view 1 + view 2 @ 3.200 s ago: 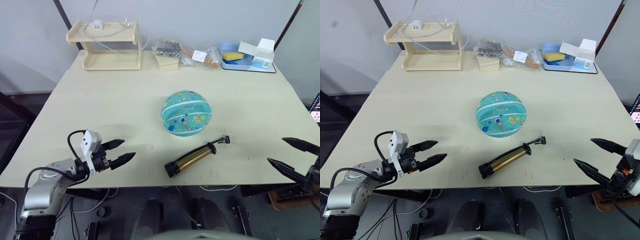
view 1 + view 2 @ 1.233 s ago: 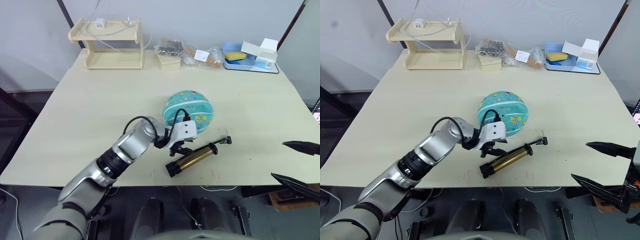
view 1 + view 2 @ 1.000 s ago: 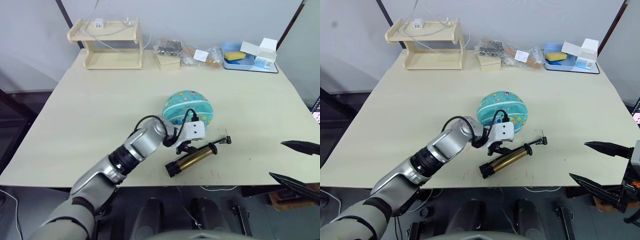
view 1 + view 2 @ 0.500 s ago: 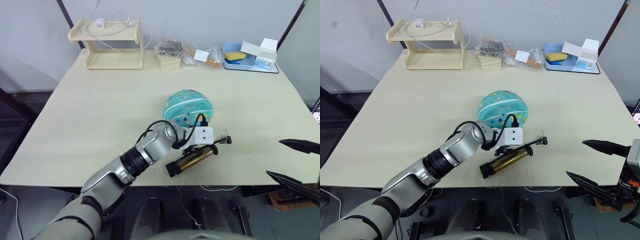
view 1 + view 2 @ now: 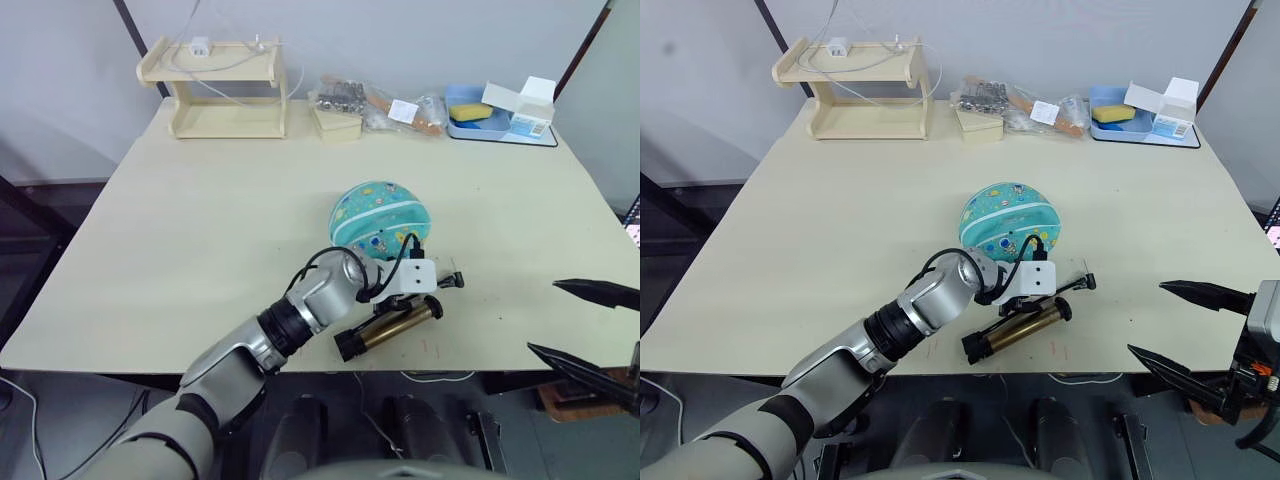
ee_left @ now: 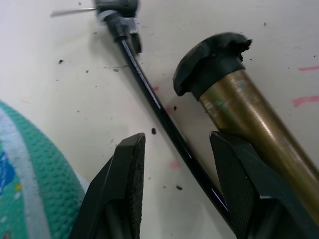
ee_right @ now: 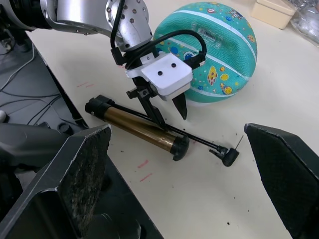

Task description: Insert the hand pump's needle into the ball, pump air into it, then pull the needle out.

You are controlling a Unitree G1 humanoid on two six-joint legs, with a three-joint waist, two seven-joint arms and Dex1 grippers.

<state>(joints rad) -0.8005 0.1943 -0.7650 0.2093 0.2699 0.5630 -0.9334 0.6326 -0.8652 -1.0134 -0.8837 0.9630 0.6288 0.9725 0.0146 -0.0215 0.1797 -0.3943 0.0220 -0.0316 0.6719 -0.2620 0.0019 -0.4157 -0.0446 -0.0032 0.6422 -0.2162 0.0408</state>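
since half a second ago the left gripper (image 6: 172, 164) has slid further along the hand pump (image 5: 388, 327) toward its capped end by the hose, and its two black fingers (image 6: 130, 169) now stand apart astride the thin black hose (image 6: 164, 117), not clamped on it. the pump lies flat near the front edge of the pale wooden table (image 5: 200, 230), just in front of the ball (image 5: 379, 219), much where it lay before. the needle (image 6: 75, 11) rests on the table at the hose's far end, apart from the ball. the right gripper (image 5: 1185, 330) hangs off the table's right front edge, fingers spread wide, barely changed. at the back of the table stand a small wooden shelf (image 5: 210, 88), some plastic bags (image 5: 385, 105), a blue tray (image 5: 480, 125) and a white box (image 5: 520, 100), before a grey wall.
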